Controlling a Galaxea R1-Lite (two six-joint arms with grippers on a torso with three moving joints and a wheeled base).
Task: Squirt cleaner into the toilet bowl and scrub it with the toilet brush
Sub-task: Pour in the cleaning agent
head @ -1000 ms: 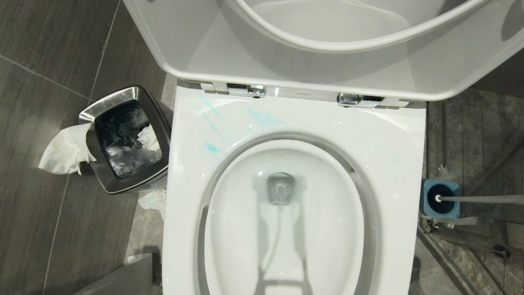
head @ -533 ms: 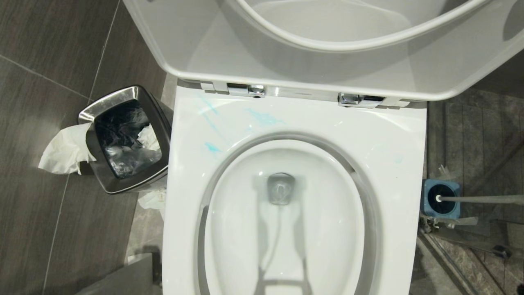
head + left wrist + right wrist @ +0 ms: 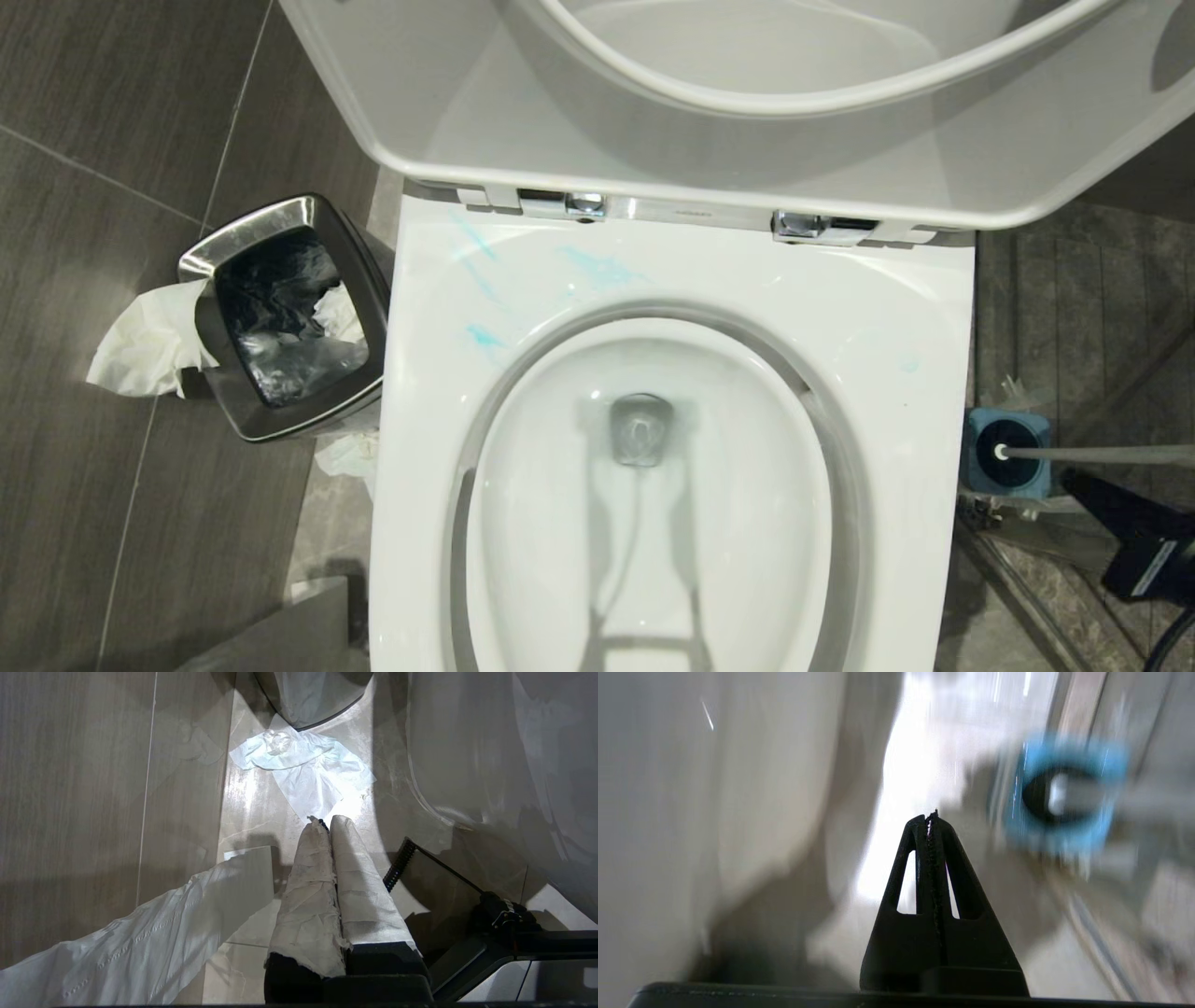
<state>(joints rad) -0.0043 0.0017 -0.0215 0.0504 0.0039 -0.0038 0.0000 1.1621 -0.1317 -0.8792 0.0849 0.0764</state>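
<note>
Glossy ceramic toilet bowl (image 3: 896,317), shiny steel bin (image 3: 233,245), matt floor tiles (image 3: 84,187).

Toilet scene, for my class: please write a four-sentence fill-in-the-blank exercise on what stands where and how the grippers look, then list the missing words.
1. The seat and lid of the toilet bowl are ____.
2. The toilet brush sits in a ____ holder on the robot's right.
3. Smears of cleaner on the rim are ____ in colour.
4. The right gripper, near the holder, has its fingers ____; the left gripper, paper-wrapped, hangs over the floor.

Missing words: raised; blue; blue; shut
</note>
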